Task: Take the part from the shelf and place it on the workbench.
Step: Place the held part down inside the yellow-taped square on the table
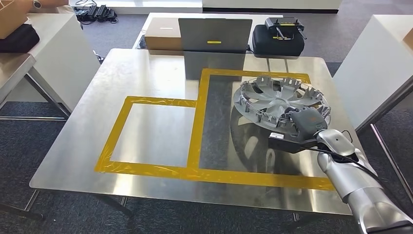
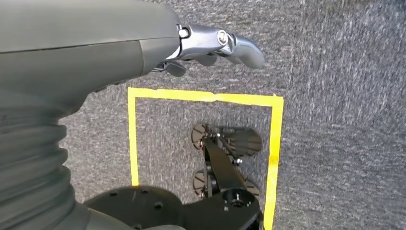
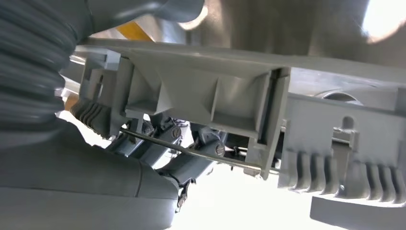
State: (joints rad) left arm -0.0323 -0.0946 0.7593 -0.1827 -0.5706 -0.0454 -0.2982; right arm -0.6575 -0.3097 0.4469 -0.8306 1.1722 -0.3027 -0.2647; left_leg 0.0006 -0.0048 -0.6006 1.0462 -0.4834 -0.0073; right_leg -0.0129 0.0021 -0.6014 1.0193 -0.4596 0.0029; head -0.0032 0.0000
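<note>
The part is a grey plastic wheel cover [image 1: 280, 100] with clips around its rim. It hangs tilted over the right yellow-taped rectangle [image 1: 204, 122] of the steel workbench [image 1: 146, 73]; I cannot tell whether its far edge touches the top. My right hand [image 1: 304, 122] grips its near rim from the front right. Up close, the rim's ribs and wire ring [image 3: 191, 151] run across the right wrist view, with dark fingers [image 3: 201, 139] wrapped beneath them. My left hand [image 2: 210, 45] hangs over grey carpet, thumb stretched out, holding nothing.
At the bench's far edge stand an upright grey panel [image 1: 214, 34], a cardboard box [image 1: 163, 34] and a black case [image 1: 277, 41]. White tables flank the bench at left [image 1: 58, 53] and right [image 1: 375, 68]. A smaller taped rectangle [image 1: 114, 146] marks the bench's left half.
</note>
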